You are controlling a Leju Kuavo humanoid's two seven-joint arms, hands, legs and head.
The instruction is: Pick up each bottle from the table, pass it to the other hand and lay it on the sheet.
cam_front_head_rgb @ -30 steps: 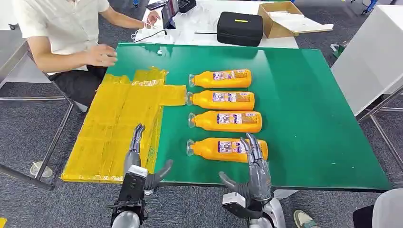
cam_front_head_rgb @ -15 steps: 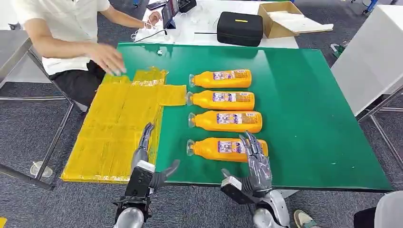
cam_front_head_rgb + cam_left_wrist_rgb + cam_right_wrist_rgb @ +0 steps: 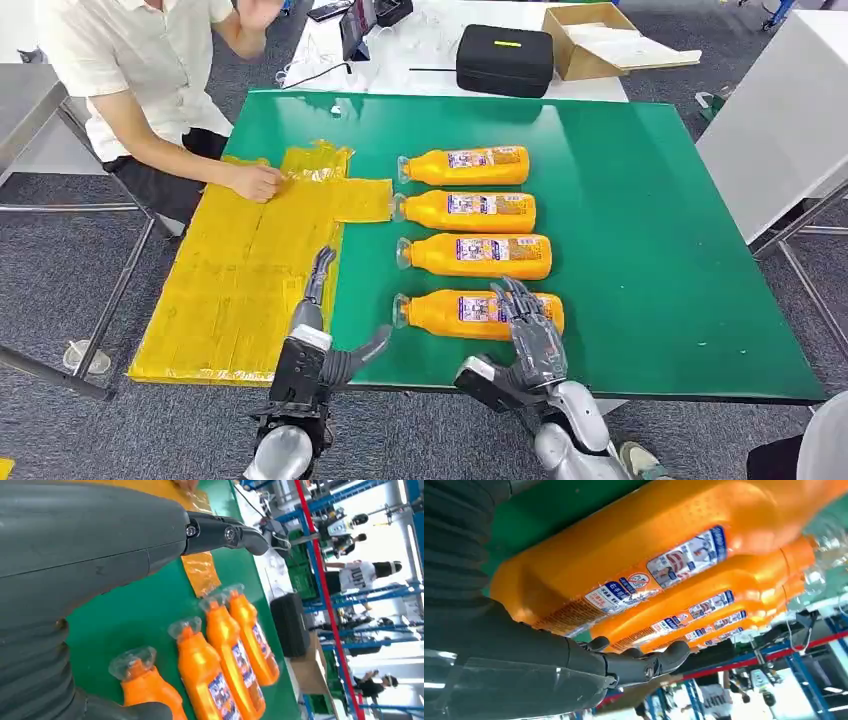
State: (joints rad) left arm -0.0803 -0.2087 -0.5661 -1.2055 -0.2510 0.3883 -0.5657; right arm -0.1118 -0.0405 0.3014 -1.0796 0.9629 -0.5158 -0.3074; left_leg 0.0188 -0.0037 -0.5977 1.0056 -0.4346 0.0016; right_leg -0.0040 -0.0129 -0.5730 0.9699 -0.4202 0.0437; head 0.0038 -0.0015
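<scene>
We see four orange plastic bottles with clear caps lying on their sides in a row on the green table [image 3: 640,250], caps pointing left toward the yellow crinkled plastic sheet [image 3: 250,270]. The farthest bottle [image 3: 465,166] lies near the middle of the table, the second bottle [image 3: 468,211] just nearer than it, the third bottle [image 3: 478,256] nearer again, and the nearest bottle [image 3: 470,312] close to the near edge. The cap of the second bottle lies just beside the right flap of the sheet.

Our right hand [image 3: 530,340] reaches over the base end of the nearest bottle, its fingers [image 3: 520,305] spread across the label and its thumb apart at the near edge of the table. In the right wrist view the fingers [image 3: 644,664] curl beside the bottle's body; we cannot tell whether they touch it, and the hand does not yet grip it. It holds nothing.

Our left hand [image 3: 325,335] hovers at the near edge, over the right border of the sheet, fingers straight and thumb spread toward the bottles, with nothing in it.

A person in a white shirt [image 3: 130,60] sits at the far left, one hand [image 3: 255,183] resting on the far part of the sheet. Beyond the green table, a black case [image 3: 505,60] and an open cardboard box [image 3: 595,40] stand on a white table [image 3: 430,50].
</scene>
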